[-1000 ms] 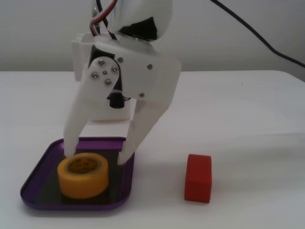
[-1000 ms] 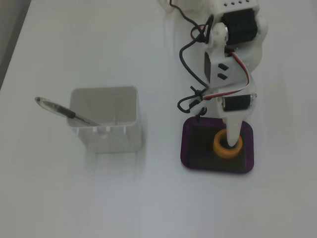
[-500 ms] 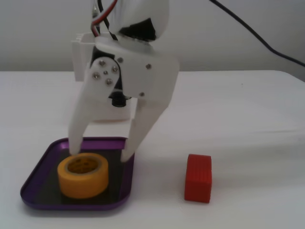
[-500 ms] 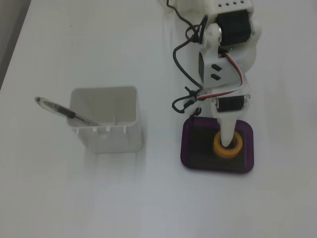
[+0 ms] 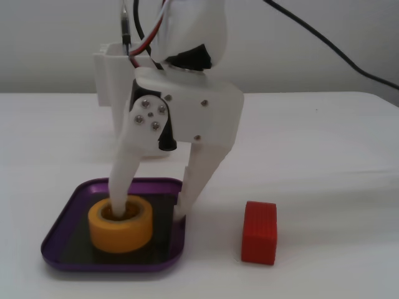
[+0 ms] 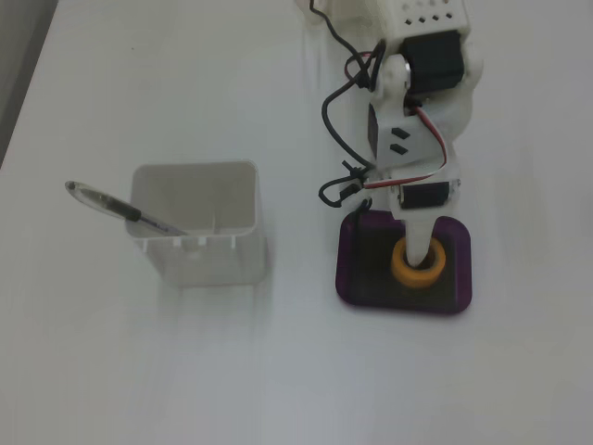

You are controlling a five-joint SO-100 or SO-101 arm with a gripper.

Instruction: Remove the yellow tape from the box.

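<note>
lower left of a fixed view: the end effector (image 5: 148, 208) is spread open, one finger (image 5: 120, 193) inside the yellow tape (image 5: 121, 224), which sits in the box (image 5: 62, 233).

White tabletop (image 5: 324, 156), plain, matte, also seen from above (image 6: 139, 371). Directly on it: purple box (image 5: 65, 215), shallow tray with low rim and dark bottom, toward the front left in the low fixed view, lower right (image 6: 348, 273) in the view from above. Red ribbed block (image 5: 259, 232) sits upright just right of the box in the low view, apart from it, not touching. Tall white square container (image 6: 196, 232) stands well left of the box in the view from above, a pen (image 6: 116, 209) leaning out of it over its left rim. White arm base (image 6: 408, 14) at the top edge.
</note>
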